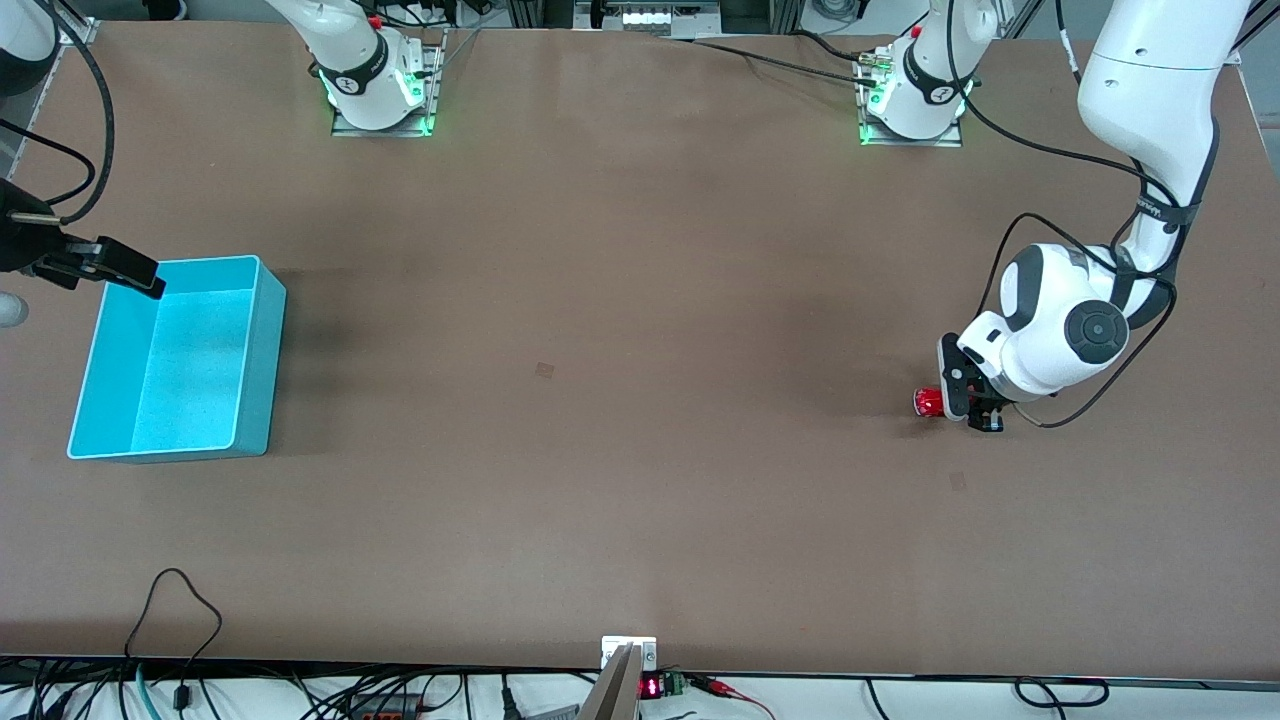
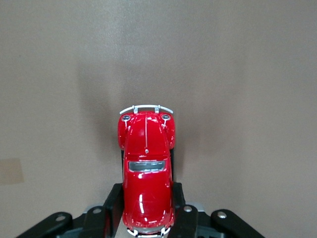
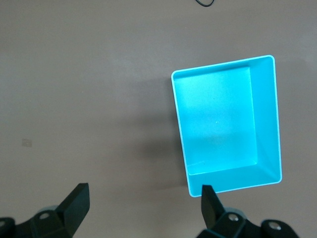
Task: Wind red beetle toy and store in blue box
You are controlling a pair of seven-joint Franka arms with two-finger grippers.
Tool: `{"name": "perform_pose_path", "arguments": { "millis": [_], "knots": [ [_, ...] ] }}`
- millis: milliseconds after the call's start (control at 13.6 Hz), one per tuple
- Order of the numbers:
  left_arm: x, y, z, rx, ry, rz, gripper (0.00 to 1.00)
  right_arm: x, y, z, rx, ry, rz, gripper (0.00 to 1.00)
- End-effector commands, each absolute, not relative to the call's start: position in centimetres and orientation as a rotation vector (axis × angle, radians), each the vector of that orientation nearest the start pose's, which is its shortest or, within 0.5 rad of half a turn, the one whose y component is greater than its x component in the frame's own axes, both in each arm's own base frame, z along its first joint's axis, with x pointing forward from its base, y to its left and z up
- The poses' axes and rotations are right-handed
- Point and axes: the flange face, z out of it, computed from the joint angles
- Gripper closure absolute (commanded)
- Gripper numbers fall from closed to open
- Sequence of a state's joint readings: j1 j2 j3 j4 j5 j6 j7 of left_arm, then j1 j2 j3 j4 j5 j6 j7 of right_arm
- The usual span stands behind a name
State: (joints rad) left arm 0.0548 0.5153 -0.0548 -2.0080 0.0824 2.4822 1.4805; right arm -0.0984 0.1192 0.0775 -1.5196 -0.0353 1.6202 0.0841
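The red beetle toy (image 1: 928,402) is at the table surface near the left arm's end. My left gripper (image 1: 965,402) is shut on its sides, low over the table. In the left wrist view the toy (image 2: 146,163) sits between the black fingers (image 2: 113,203), with its silvery bumper pointing away from the wrist. The blue box (image 1: 262,365) stands empty near the right arm's end. My right gripper (image 1: 125,268) is open and empty, in the air over the box's corner nearest the bases. In the right wrist view the gripper (image 3: 144,193) hangs beside the box (image 3: 218,119).
The two arm bases (image 1: 380,90) (image 1: 910,100) stand along the table's edge farthest from the front camera. A black cable loop (image 1: 175,600) lies near the edge nearest that camera. The brown tabletop stretches wide between the box and the toy.
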Motion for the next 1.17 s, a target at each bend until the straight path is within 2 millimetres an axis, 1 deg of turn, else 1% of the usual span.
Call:
{"name": "perform_pose_path", "arguments": {
  "millis": [0,440,661,734,954,1028,1101],
  "knots": [
    [59.8,0.2,20.1,-2.237,2.207,0.051,0.62,59.4,-1.6,58.9,-3.154,0.168,0.023,0.0],
    [59.8,0.2,19.9,-2.234,2.213,0.058,0.64,59.4,-1.6,58.9,-3.154,0.163,0.023,0.0],
    [59.7,0.3,19.8,-2.193,2.259,0.06,0.67,59.4,-1.6,58.9,-3.154,0.163,0.023,0.0],
    [59.6,0.5,19.5,-2.198,2.261,0.068,0.68,59.4,-1.7,58.9,-3.154,0.166,0.023,0.0],
    [59.4,0.9,19.1,-2.205,2.264,0.078,0.68,59.4,-1.8,58.8,-3.154,0.168,0.028,0.0],
    [59.4,1.3,18.5,-2.216,2.262,0.085,0.68,59.4,-1.8,58.8,-3.154,0.168,0.028,0.0],
    [59.3,2.1,18.1,-2.233,2.251,0.09,0.68,59.4,-1.8,58.8,-3.154,0.166,0.025,0.0]
  ]
}}
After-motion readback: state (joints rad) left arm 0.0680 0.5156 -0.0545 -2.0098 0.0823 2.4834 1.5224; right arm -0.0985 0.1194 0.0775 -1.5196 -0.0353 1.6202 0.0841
